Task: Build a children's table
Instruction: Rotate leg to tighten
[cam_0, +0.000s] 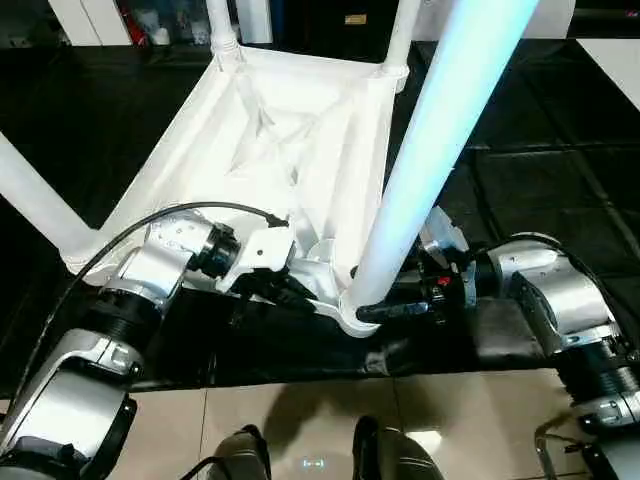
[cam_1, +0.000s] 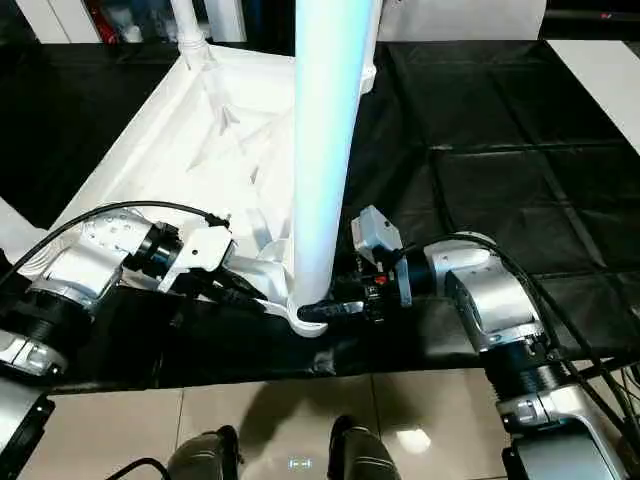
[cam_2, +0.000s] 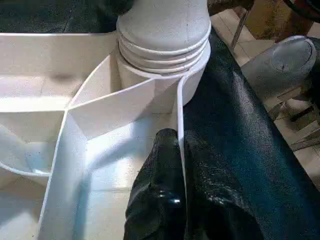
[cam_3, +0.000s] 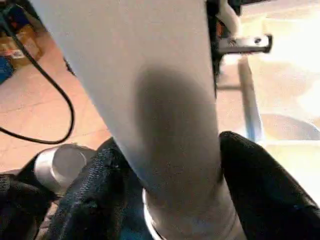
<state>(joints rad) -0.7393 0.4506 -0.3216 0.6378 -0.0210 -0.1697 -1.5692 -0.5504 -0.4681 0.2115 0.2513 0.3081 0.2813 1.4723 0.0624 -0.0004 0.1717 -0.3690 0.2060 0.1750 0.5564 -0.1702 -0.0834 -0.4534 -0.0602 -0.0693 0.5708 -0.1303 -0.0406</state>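
Right wrist view: right gripper (cam_3: 170, 195) clamps the long white tapered plastic leg (cam_1: 322, 150) above its corner socket for threading; left gripper (cam_2: 182, 180) pinches the inverted white ribbed tabletop's rim (cam_2: 181, 115), steadying it.

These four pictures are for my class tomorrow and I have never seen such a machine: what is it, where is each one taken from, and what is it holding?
It is a humanoid robot with two silver arms, each ending in a black two-fingered pincer. Two pictures look down from its head; the other two come from cameras on its wrists. An upside-down white table top lies on a black mat, legs pointing up. The right pincer grips the base of the nearest leg, standing in its corner socket. The left pincer pinches the top's thin side wall beside that socket.
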